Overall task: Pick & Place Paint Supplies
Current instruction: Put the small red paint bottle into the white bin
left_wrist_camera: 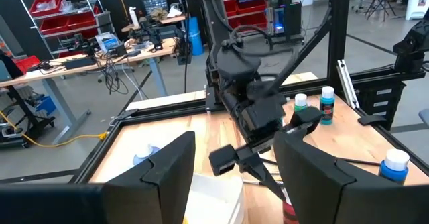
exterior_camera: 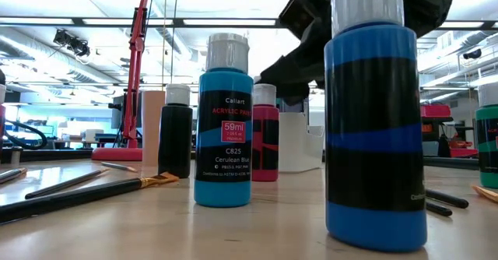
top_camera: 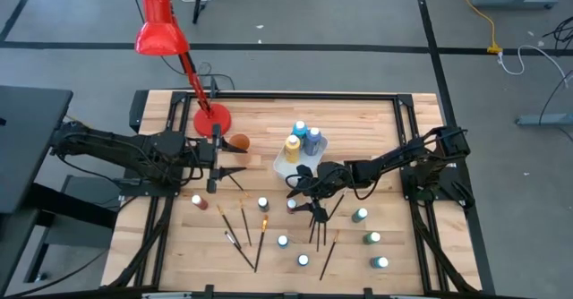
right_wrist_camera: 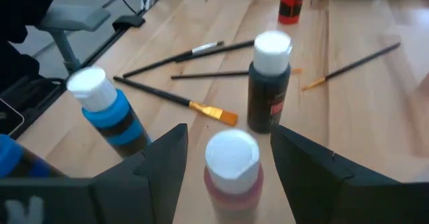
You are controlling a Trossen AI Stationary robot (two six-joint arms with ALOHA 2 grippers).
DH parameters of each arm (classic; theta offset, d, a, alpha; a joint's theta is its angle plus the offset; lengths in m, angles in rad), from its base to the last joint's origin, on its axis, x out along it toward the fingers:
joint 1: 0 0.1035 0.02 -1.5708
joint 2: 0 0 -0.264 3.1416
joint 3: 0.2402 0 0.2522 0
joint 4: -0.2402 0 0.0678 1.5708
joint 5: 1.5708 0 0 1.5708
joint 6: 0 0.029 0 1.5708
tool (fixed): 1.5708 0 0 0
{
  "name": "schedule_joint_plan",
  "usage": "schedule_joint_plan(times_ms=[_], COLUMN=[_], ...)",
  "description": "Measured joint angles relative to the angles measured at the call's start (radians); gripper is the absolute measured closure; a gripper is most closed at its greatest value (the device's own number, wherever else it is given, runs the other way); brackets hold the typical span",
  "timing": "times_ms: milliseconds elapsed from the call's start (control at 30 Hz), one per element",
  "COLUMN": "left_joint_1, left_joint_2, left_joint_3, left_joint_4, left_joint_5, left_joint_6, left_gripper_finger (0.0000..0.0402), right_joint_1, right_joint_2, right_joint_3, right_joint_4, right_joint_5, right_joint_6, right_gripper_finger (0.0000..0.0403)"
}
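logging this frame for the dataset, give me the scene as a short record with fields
table: wood top
tray: white tray mid-table, holding three bottles
loose bottles: scattered on the near half, upright
brushes: several lying flat among the bottles
lamp: red lamp, base at the table's far left
right tool: open, its fingers either side of a white-capped red bottle, not closed on it
left tool: open, holding nothing, near the lamp base
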Motion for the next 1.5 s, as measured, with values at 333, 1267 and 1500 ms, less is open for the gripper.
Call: schedule_joint_plan(times_ms=[333, 1267, 1500], left_joint_1=[0.0, 0.0, 0.0], left_joint_2=[0.0, 0.0, 0.0], left_joint_3=[0.0, 0.0, 0.0], left_joint_4=[0.0, -0.007, -0.008], left_joint_5=[0.0, 0.0, 0.0], left_joint_6=[-0.003, -0.004, -0.004], left_gripper_finger=[0.0189, 0.0189, 0.0189], right_joint_1=[0.0, 0.004, 0.003], right_joint_2=[0.046, -0.313, -0.369], right_joint_3=[0.0, 0.0, -0.049], right_joint_4=[0.043, -0.114, -0.274], right_joint_5=[-0.001, 0.462, 0.832], right_joint_6=[0.011, -0.072, 0.085], right_gripper_finger=[0.0186, 0.0282, 0.0283])
